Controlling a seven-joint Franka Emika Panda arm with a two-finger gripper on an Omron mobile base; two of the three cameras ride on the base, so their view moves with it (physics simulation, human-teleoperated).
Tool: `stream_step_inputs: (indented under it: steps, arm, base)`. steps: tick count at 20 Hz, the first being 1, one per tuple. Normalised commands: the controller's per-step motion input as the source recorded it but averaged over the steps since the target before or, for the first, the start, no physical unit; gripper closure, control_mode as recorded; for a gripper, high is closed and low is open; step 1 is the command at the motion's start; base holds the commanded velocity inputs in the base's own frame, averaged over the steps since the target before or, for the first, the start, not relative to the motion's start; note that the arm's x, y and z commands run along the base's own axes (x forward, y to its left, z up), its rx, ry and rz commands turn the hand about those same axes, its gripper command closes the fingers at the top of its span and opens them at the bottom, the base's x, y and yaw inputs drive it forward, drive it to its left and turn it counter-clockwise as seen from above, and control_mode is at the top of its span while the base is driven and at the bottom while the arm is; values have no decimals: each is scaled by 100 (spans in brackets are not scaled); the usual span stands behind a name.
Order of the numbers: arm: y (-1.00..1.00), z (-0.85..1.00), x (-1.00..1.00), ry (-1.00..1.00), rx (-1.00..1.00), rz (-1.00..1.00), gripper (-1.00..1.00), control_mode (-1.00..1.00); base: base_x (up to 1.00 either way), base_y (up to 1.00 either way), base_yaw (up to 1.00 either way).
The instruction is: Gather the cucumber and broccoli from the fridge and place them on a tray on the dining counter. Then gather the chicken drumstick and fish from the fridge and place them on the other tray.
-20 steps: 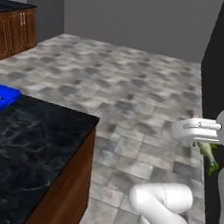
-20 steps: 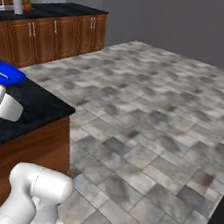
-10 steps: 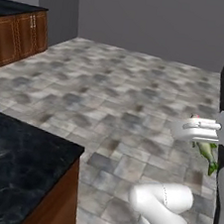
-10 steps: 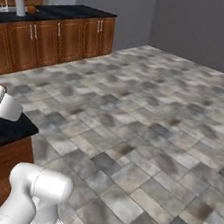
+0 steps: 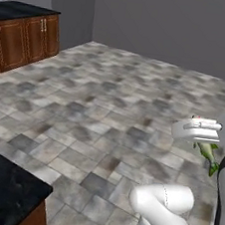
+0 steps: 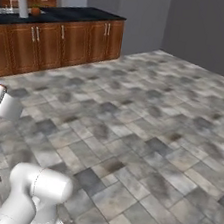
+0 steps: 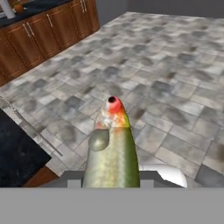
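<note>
My gripper (image 5: 204, 142) is shut on the fish (image 5: 207, 154), whose olive-green body hangs below the white hand at the right edge of the left base view. In the hand view the fish (image 7: 112, 151) points away from the camera, yellowish-olive with a red-orange far end, and it covers the gap between the fingers. A corner of the black dining counter (image 5: 1, 188) lies at the lower left, well to the left of the gripper. The same dining counter (image 7: 15, 153) sits below and left of the fish in the hand view.
Brown wooden cabinets (image 5: 23, 40) with a black top stand along the far left wall; in the right base view those cabinets (image 6: 58, 38) carry a sink tap and a white roll (image 6: 23, 6). Grey stone floor tiles (image 5: 121, 100) stretch ahead to a grey wall.
The whole picture has shifted, so the base has moved: the dining counter slid off to the lower left and the blue thing on it left the views. The grip on the fish is unchanged.
</note>
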Motion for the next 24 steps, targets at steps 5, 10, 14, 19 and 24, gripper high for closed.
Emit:
stream_step_inputs:
  steps: [5, 10, 14, 19, 24]
  arm:
    - [0, 0, 0, 0, 0, 0, 100, 100]
    - [0, 0, 0, 0, 0, 0, 100, 100]
    - [0, 0, 0, 0, 0, 0, 100, 100]
    - [0, 0, 0, 0, 0, 0, 100, 100]
    - [0, 0, 0, 0, 0, 0, 100, 100]
  base:
    - [83, -40, 29]
    - [93, -24, 35]
    - [100, -11, 39]
    - [100, -9, 40]
    - [98, -12, 40]
